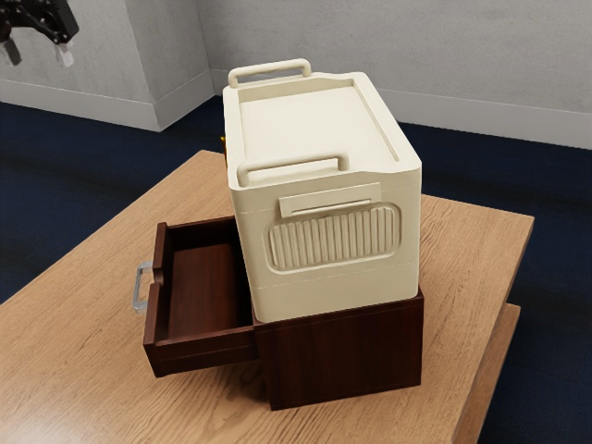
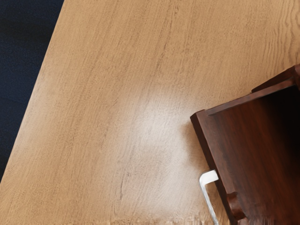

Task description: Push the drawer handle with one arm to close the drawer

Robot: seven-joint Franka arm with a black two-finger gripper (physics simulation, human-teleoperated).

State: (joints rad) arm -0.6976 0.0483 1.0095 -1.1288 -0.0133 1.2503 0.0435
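Note:
At the exterior view's upper left corner is my gripper (image 1: 38, 54), open with its two fingertips well apart, high and away from the drawer. The dark brown drawer (image 1: 203, 285) stands pulled out of its cabinet (image 1: 342, 356) toward the exterior view's left. On its front is a silver handle (image 1: 141, 288), with nothing touching it. The wrist view has the drawer (image 2: 258, 154) from above, with part of the handle (image 2: 207, 192) along its front edge.
A large cream-coloured box (image 1: 338, 250) with two top handles sits on the cabinet. Both stand on a wooden table (image 1: 74, 324), whose edge borders a dark blue floor (image 1: 546, 342). Something small and yellow (image 1: 224, 142) peeks out behind the box.

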